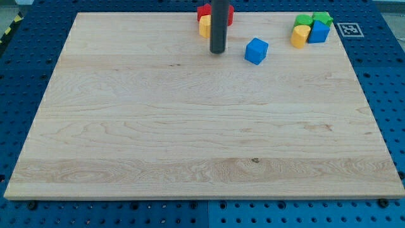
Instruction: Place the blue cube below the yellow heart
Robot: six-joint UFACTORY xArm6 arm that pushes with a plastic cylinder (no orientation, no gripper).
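The blue cube (256,50) lies near the view's top, right of centre, on the wooden board (190,139). My tip (218,51) rests on the board just to the left of the cube, a small gap apart. A yellow block (300,36), rounded like a heart, sits in a cluster at the view's top right, up and to the right of the cube. Another yellow block (205,25) sits at the top centre, partly hidden behind my rod; its shape is unclear.
A red block (204,11) lies behind my rod at the top edge, touching the yellow one. The top right cluster also holds two green blocks (305,20) (323,18) and a blue block (319,32). A marker tag (347,28) lies off the board's top right corner.
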